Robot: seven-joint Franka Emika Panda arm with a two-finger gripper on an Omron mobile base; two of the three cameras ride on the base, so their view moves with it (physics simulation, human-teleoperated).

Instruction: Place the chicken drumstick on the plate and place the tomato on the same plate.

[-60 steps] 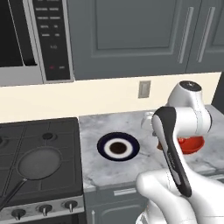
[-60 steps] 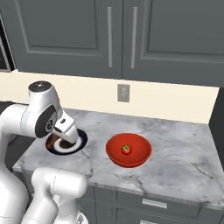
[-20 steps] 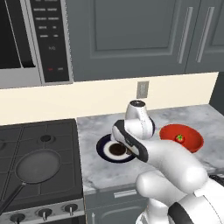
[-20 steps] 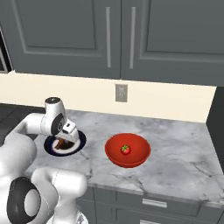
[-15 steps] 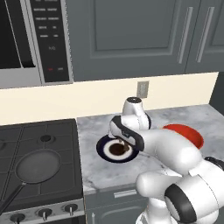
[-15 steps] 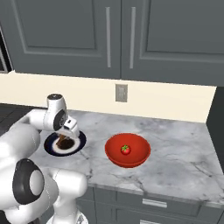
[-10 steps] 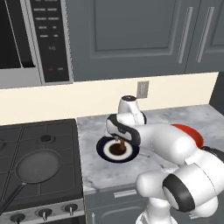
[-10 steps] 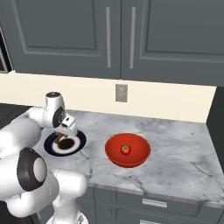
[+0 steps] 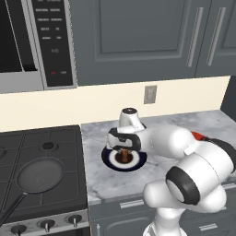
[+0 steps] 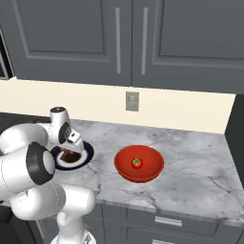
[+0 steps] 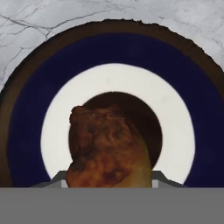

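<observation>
My gripper (image 9: 124, 152) hangs low over the dark brown centre of the navy-rimmed plate (image 9: 110, 161), shut on the chicken drumstick (image 9: 124, 157). The hand view looks straight down: the lumpy orange-brown drumstick (image 11: 107, 151) stands between the fingers, covering them, just above the plate (image 11: 199, 109) and its dark shadow. From the right the gripper (image 10: 70, 153) covers only part of the plate (image 10: 87, 155). The tomato (image 10: 137, 163) lies inside a red bowl (image 10: 153, 156), well to the right of the plate.
A dark frying pan (image 9: 39, 174) rests on the stove (image 9: 60, 138) left of the marble counter (image 9: 101, 179). A microwave (image 9: 32, 44) hangs above the stove. The red bowl's edge (image 9: 197, 135) peeks from behind my arm. An outlet (image 10: 131, 101) is on the back wall.
The arm has swung left from near the bowl and come down over the plate with the drumstick; in the last half second it sank a little lower.
</observation>
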